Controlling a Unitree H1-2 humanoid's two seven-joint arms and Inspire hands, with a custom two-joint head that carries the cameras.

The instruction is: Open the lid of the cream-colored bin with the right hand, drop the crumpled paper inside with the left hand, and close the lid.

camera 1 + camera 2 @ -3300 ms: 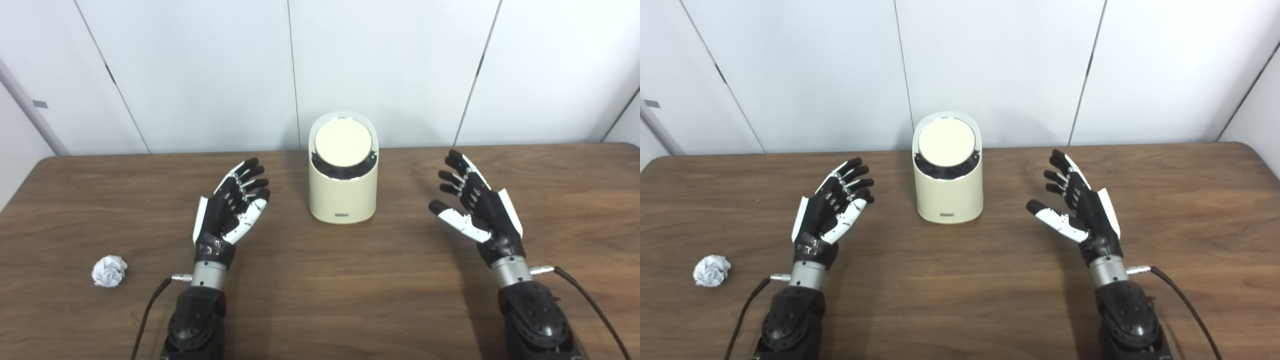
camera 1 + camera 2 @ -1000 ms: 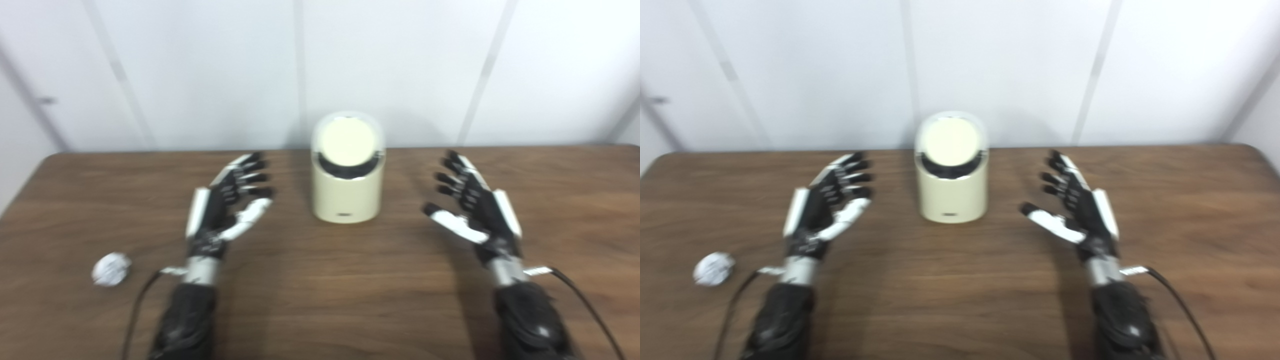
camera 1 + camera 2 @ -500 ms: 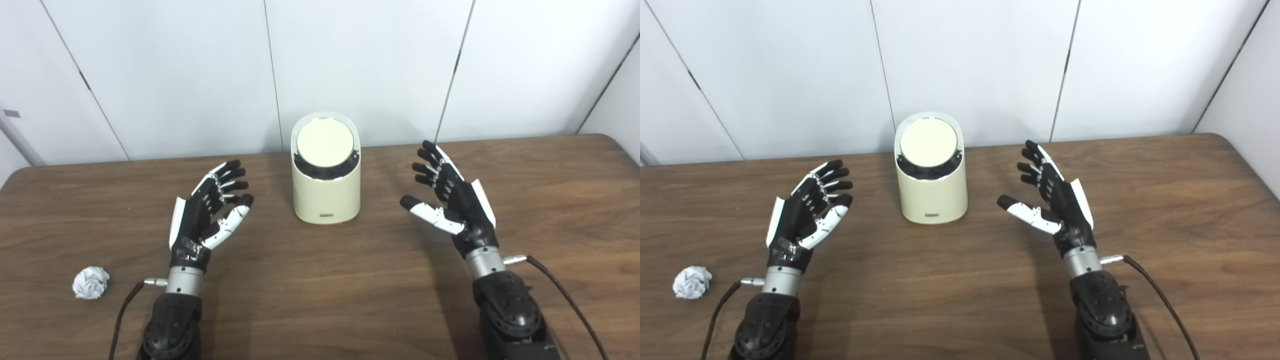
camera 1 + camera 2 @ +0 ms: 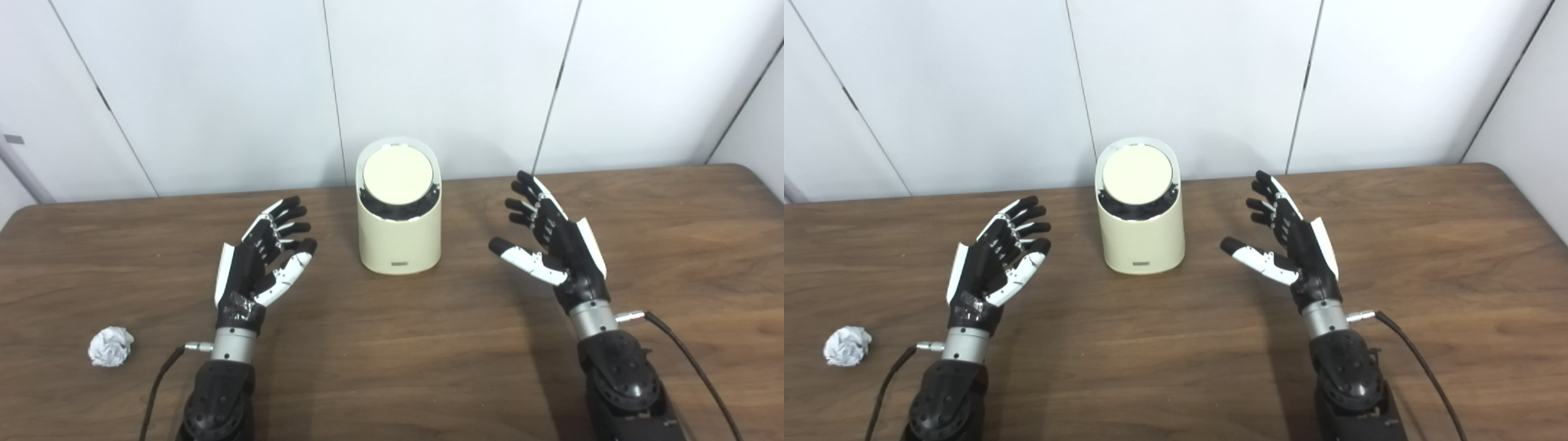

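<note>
A cream-colored bin (image 4: 399,239) stands upright at the back middle of the wooden table, its round slanted lid (image 4: 398,174) down. My left hand (image 4: 260,263) hovers open to the bin's left, palm turned toward it. On the other side my right hand (image 4: 554,245) is open too, palm facing the bin, fingers spread. Neither hand touches anything. The crumpled white paper (image 4: 110,346) lies on the table far to the left, well apart from my left hand.
The brown table (image 4: 398,355) ends at a white panelled wall (image 4: 441,79) behind the bin. Its right rear corner (image 4: 1497,168) and left rear corner (image 4: 24,211) are in view. Black cables (image 4: 692,361) trail from both wrists.
The camera has turned right since the earliest frames, shifting the whole picture left. My left hand has edged slightly to the right in the last half second. Bin and paper stay put.
</note>
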